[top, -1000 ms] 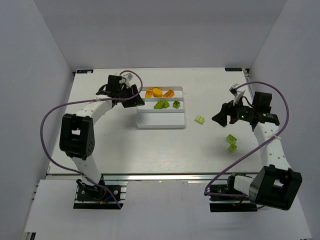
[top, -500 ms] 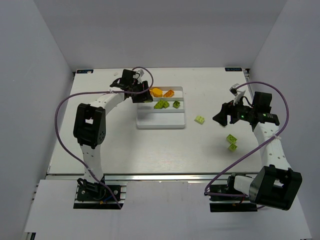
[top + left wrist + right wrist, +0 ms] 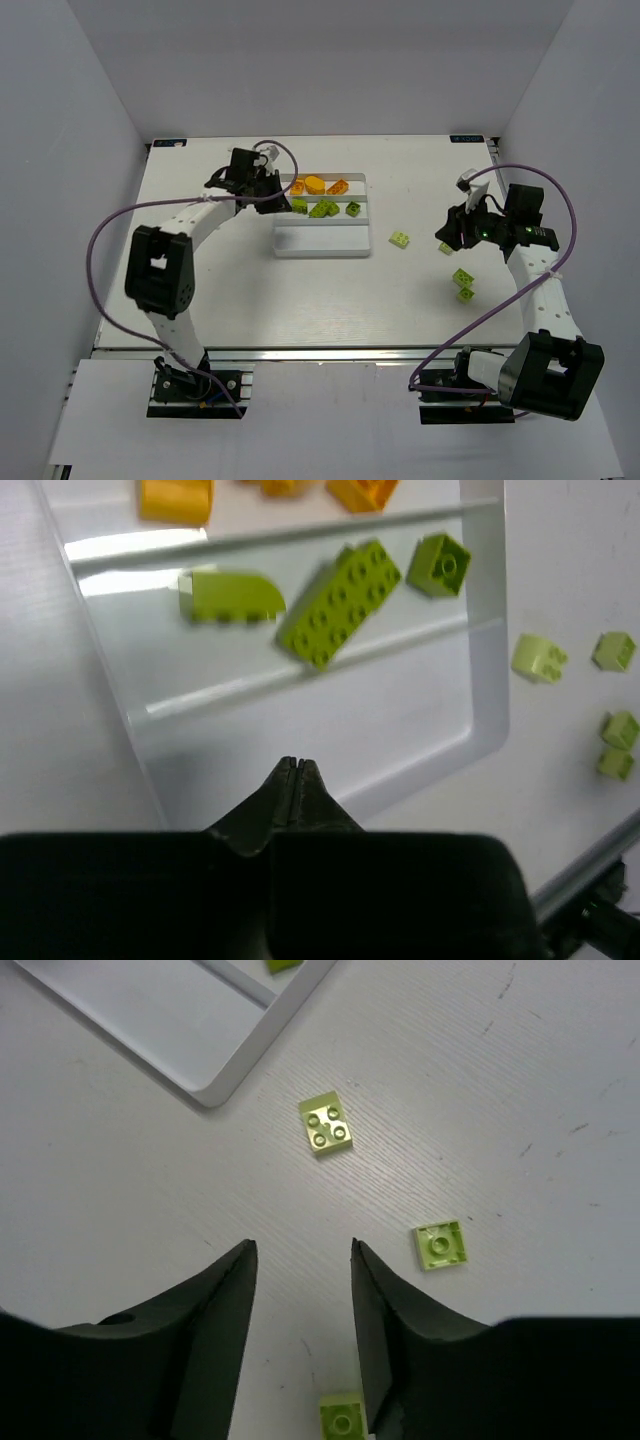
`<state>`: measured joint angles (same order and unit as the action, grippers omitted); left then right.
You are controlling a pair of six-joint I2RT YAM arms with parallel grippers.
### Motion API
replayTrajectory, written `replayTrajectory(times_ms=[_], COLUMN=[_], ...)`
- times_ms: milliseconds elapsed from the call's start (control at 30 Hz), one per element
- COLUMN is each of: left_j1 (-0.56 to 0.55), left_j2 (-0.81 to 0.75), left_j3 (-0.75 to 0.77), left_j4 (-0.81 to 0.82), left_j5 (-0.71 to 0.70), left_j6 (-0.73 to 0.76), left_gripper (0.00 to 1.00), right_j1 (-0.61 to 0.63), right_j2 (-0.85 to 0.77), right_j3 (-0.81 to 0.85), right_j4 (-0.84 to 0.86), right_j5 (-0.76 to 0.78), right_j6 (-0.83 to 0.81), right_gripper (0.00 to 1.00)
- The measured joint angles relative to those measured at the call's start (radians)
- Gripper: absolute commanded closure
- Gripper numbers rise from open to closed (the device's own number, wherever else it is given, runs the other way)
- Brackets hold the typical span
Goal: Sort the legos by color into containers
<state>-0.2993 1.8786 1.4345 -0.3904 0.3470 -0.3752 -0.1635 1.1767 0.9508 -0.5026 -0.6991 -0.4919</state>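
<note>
White panels wall in my white table (image 3: 250,300). My left gripper (image 3: 272,197), fingers pressed together and empty, sits at the left end of the tray (image 3: 320,253). Orange legos (image 3: 315,184) lie in the far compartment and green legos (image 3: 338,605) in the middle one. My right gripper (image 3: 300,1260) is about half open over loose green bricks (image 3: 326,1125) on open tabletop.

I see the white counter (image 3: 200,290) carrying a white tray (image 3: 320,243) near the middle of its far edge, and four loose lime legos (image 3: 400,239) toward its right edge, clear of the tray.
</note>
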Motion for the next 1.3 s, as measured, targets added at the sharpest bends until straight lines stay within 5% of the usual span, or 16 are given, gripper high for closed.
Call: replayTrajectory(times_ms=[33, 67, 100, 133, 200, 233, 367, 800, 933, 1033, 1067, 1167, 1300], left_j1=[0.003, 0.004, 0.006, 0.008, 0.009, 0.01, 0.01, 0.01, 0.01, 0.01, 0.01, 0.01, 0.01], left_j2=[-0.057, -0.124, -0.201, -0.281, -0.42, -0.477, -0.597, -0.584, -0.582, -0.582, -0.582, -0.579, -0.577], left_j3=[-0.061, -0.134, -0.204, -0.264, -0.346, -0.362, -0.365, -0.382, -0.382, -0.382, -0.382, -0.382, -0.382], left_j4=[0.008, 0.029, 0.049, 0.068, 0.102, 0.119, 0.188, 0.232, 0.234, 0.233, 0.233, 0.233, 0.233], left_j5=[0.006, 0.008, 0.008, 0.01, 0.007, 0.009, 0.021, 0.069, 0.069, 0.069, 0.069, 0.068, 0.062], left_j6=[0.002, 0.008, 0.019, 0.027, 0.044, 0.043, 0.058, 0.035, 0.034, 0.034, 0.034, 0.035, 0.036], left_gripper=[0.98, 0.79, 0.63, 0.48, 0.32, 0.28, 0.22, 0.2, 0.2, 0.2, 0.2, 0.2, 0.2], right_j1=[0.0, 0.0, 0.0, 0.0, 0.0, 0.0, 0.0, 0.024, 0.043, 0.056, 0.06, 0.068, 0.085], right_j2=[0.0, 0.002, 0.007, 0.018, 0.061, 0.095, 0.228, 0.575, 0.633, 0.653, 0.658, 0.67, 0.662], right_j3=[0.0, 0.0, 0.0, 0.002, 0.011, 0.021, 0.064, 0.185, 0.202, 0.212, 0.218, 0.238, 0.239], right_j4=[-0.002, -0.006, -0.011, -0.019, -0.036, -0.05, -0.083, -0.039, -0.024, -0.017, -0.016, -0.018, -0.026], right_j5=[0.016, 0.039, 0.066, 0.087, 0.135, 0.158, 0.241, 0.393, 0.399, 0.412, 0.417, 0.426, 0.424], right_j6=[-0.027, -0.051, -0.076, -0.094, -0.119, -0.132, -0.171, -0.226, -0.24, -0.255, -0.259, -0.267, -0.281], right_gripper=[0.67, 0.83, 0.85, 0.84, 0.55, 0.35, 0.14, 0.12, 0.2, 0.45, 0.63, 0.89, 1.0])
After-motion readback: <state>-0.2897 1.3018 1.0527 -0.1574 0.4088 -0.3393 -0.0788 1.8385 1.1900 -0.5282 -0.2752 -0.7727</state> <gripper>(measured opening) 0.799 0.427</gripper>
